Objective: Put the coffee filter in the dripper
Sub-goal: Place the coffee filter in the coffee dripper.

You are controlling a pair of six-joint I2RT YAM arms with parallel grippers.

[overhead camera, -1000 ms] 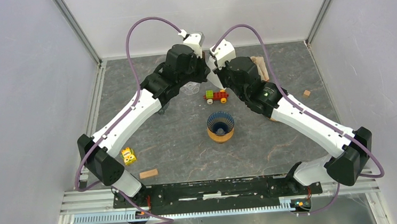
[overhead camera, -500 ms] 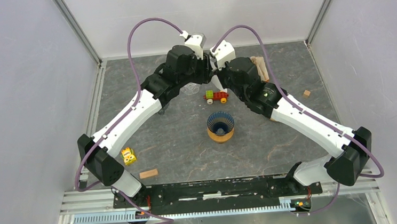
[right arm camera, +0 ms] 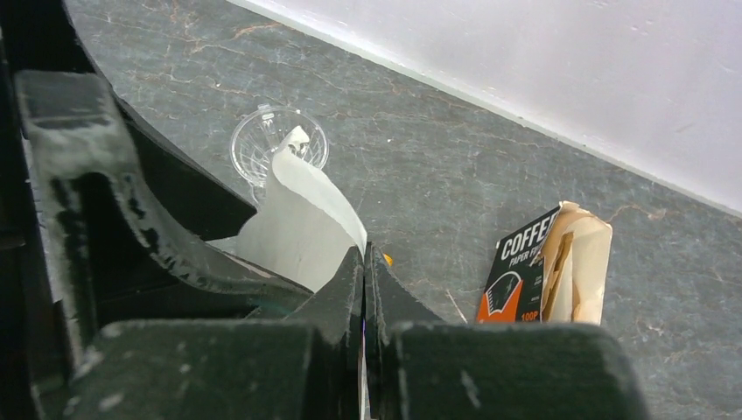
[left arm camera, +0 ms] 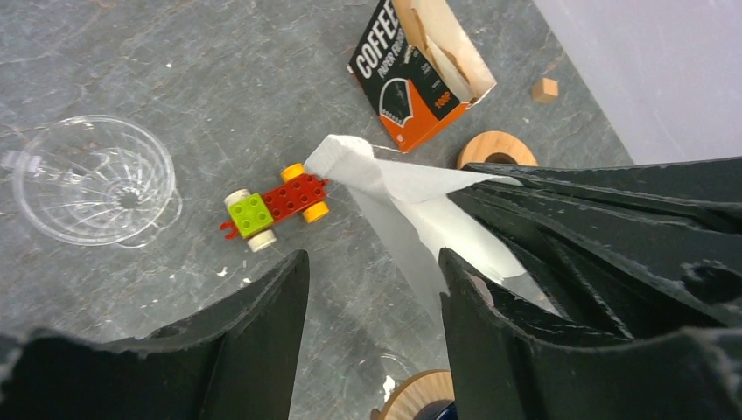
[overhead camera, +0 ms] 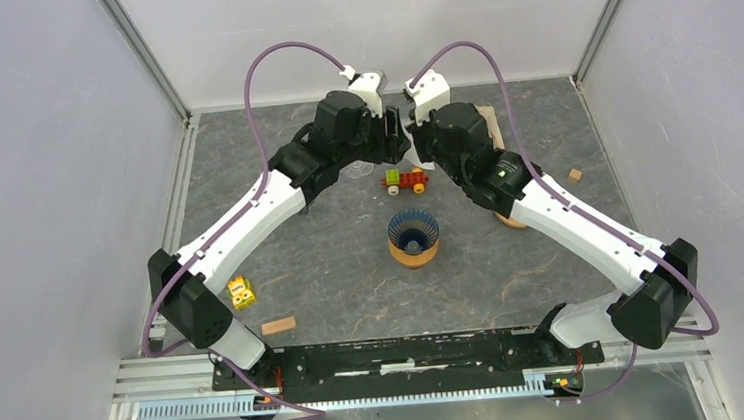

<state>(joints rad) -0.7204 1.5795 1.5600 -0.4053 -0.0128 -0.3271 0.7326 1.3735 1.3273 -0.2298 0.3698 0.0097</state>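
White filter aloft, clear dripper upright

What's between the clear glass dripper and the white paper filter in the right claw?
A red and green toy brick car lies between the clear glass dripper and the white paper filter, seen in the left wrist view.

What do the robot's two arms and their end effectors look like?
Both the left arm and right arm have white links joined by chunky black joint housings, each trailing a looping purple cable. A small green light glows on the right arm. The left end effector and right end effector have scuffed matte black fingers.
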